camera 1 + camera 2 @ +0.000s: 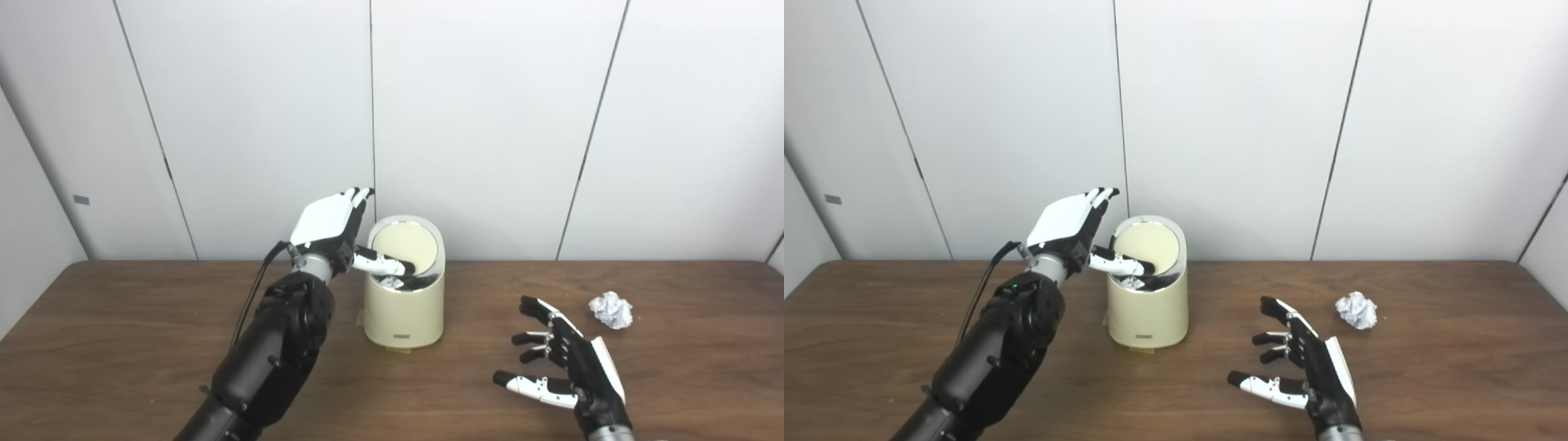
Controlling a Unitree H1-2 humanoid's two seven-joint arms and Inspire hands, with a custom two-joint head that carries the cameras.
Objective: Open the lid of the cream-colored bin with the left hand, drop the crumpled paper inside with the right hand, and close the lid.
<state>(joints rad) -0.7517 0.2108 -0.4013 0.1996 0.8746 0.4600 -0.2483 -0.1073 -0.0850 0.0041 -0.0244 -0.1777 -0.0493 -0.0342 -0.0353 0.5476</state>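
Observation:
The cream-colored bin (404, 309) stands upright at the middle of the table. Its round lid (405, 244) is shut, and a shiny rim shows below it. My left hand (327, 223) is at the bin's upper left, open, with its fingers pointing up beside the lid. The thumb (383, 264) reaches across the rim and touches the lid's lower edge. The crumpled paper (611, 309) lies on the table to the right. Near the front, my right hand (566, 361) hovers open with spread fingers, apart from the paper and to its front left.
The wooden table (122, 343) runs up to a white panelled wall (490, 122) right behind the bin. My left forearm (269, 361) crosses the table's front left. A small tag or tape piece (361, 317) lies at the bin's base.

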